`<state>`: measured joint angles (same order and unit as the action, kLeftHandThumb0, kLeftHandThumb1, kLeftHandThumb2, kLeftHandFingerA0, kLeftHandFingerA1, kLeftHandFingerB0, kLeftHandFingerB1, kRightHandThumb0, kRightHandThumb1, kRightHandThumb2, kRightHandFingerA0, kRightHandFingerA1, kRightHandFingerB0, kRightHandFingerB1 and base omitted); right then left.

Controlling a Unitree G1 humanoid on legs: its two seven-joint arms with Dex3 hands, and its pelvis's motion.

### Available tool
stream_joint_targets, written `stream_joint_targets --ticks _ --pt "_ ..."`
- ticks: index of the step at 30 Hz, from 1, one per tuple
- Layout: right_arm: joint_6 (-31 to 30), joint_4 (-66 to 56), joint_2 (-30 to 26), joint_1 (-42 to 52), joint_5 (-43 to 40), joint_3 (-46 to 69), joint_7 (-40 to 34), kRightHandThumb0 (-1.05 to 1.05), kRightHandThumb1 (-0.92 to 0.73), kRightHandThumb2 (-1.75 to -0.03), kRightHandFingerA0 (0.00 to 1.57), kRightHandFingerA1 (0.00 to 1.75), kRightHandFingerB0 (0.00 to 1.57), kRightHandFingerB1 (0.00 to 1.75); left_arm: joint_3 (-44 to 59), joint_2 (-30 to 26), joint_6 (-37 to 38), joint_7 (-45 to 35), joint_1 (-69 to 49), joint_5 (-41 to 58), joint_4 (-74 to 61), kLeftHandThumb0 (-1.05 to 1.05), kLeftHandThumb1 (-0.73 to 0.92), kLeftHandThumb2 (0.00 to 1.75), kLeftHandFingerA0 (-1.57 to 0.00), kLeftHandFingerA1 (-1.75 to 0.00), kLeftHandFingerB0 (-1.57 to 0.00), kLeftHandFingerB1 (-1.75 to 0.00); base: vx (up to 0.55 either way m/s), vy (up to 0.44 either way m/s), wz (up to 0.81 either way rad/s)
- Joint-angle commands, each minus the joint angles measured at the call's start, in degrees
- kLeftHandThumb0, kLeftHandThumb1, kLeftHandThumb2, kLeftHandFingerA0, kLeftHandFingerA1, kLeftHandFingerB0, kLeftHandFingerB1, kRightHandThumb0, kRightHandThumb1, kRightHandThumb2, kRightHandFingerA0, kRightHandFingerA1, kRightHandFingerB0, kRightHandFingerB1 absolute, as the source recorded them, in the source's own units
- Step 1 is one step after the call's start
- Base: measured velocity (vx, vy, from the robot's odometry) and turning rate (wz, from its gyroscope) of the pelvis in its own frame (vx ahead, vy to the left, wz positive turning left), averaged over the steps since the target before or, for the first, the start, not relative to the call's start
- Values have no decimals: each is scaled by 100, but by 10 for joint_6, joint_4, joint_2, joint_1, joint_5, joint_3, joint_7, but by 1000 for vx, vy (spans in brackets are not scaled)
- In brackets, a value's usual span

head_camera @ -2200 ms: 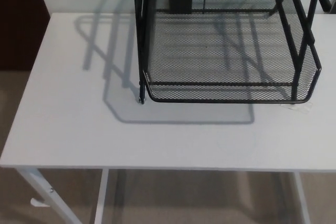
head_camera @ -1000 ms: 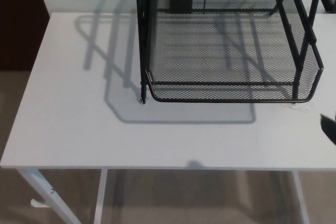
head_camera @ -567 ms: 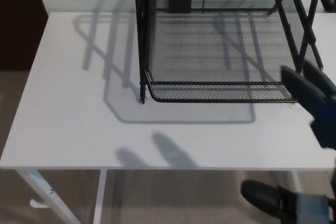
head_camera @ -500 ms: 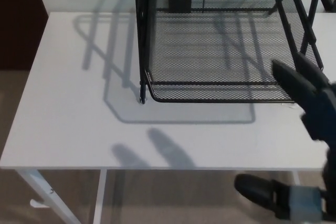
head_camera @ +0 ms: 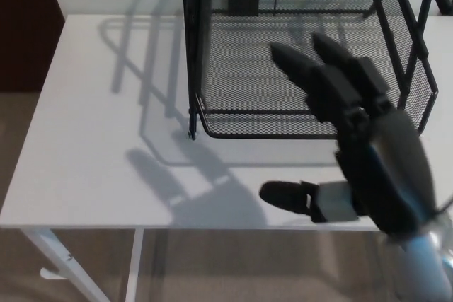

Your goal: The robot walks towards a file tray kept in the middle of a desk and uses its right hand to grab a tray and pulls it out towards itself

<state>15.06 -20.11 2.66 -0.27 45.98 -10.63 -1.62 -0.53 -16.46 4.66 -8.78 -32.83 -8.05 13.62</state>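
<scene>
With fingers [head_camera: 301, 68] spread, right hand [head_camera: 354, 139] over tray [head_camera: 241, 76].

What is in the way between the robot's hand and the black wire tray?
Nothing visible. The right hand is open, its two fingers reaching over the front rim of the mesh tray, thumb out in front of it. The white desk before the tray is bare apart from shadows.

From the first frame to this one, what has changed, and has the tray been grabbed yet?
The right hand, absent at first, has come in from the right edge and moved up and leftward; its open fingers now show over the bottom tray, thumb over the desk. No grip is visible yet. The file tray, its bottom tray and the desk are unmoved. The left hand is not in view.
</scene>
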Motion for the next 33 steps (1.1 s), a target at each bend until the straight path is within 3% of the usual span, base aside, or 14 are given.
stream_joint_targets --ticks 1,2,3,6,7,12,13,14,20,25,32,33 --pt "-262 300 -11 -199 347 -106 -93 -64 -36 -52 4 39 19 30 -6 -69 13 -26 -16 -41 -27 -46 67 59 -45 -41 -34 -36 0 0 0" --pt "-269 311 -11 -204 342 -109 -93 -68 -31 -61 6 38 16 33 -6 -69 12 -27 -15 -39 -27 -46 66 59 -46 -41 -34 -36 0 0 0" --pt "-277 318 -11 -207 345 -113 -89 -65 -36 -52 5 38 17 29 -7 -70 11 -27 -14 -40 -27 -46 66 60 -47 -42 -35 -36 0 0 0" --pt "-295 338 -8 -217 341 -125 -70 -64 -35 -51 1 38 13 28 -12 -76 10 -28 -16 -46 -30 -47 67 60 -46 -41 -33 -36 0 0 0" --pt "-298 344 -7 -221 335 -128 -73 -65 -29 -59 6 32 15 30 -12 -78 13 -28 -17 -46 -31 -47 67 60 -46 -41 -34 -36 0 0 0" --pt "-319 379 -6 -242 327 -144 -98 -59 -38 -52 2 39 11 30 -18 -85 12 -26 -18 -50 -33 -48 67 60 -45 -41 -34 -36 0 0 0" --pt "-324 382 -7 -246 330 -148 -97 -63 -33 -64 5 30 9 31 -19 -85 13 -25 -18 -50 -32 -47 67 60 -45 -41 -34 -36 0 0 0" --pt "-326 382 -7 -247 329 -150 -97 -59 -42 -53 1 38 13 29 -19 -85 19 -24 -17 -48 -27 -47 66 60 -46 -42 -34 -37 0 0 0" --pt "-355 374 -3 -249 335 -166 -74 -63 -37 -52 0 38 13 28 -27 -96 16 -25 -18 -51 -32 -50 67 60 -45 -41 -34 -36 0 0 0" --pt "-370 380 -2 -244 333 -177 -90 -57 -35 -51 4 37 15 28 -32 -101 12 -22 -18 -53 -33 -48 68 60 -46 -41 -34 -36 0 0 0" --pt "-394 374 -2 -225 350 -202 -106 -68 -34 -52 6 38 16 29 -41 -104 18 -17 -15 -58 -20 -49 67 60 -46 -41 -34 -36 0 0 0" --pt "-397 374 -1 -222 352 -206 -110 -51 -28 -73 3 40 7 39 -41 -105 20 -17 -16 -56 -20 -49 67 60 -47 -41 -35 -36 0 0 0"
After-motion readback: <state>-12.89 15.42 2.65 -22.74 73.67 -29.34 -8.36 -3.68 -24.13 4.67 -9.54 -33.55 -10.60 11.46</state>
